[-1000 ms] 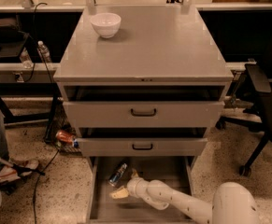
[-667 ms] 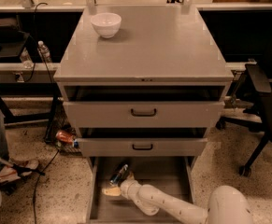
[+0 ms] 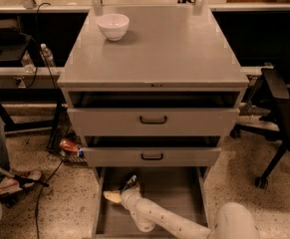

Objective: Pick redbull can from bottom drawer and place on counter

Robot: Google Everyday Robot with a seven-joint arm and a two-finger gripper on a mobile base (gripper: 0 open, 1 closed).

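- Sliding left along the drawer, my gripper now sits near the left wall, further over than a second ago.
- The can lies tilted just behind the wrist, in the same spot as before and not in my grasp.
- The gripper is spread wide.
- I judge I've only reached the can, so the counter must wait.
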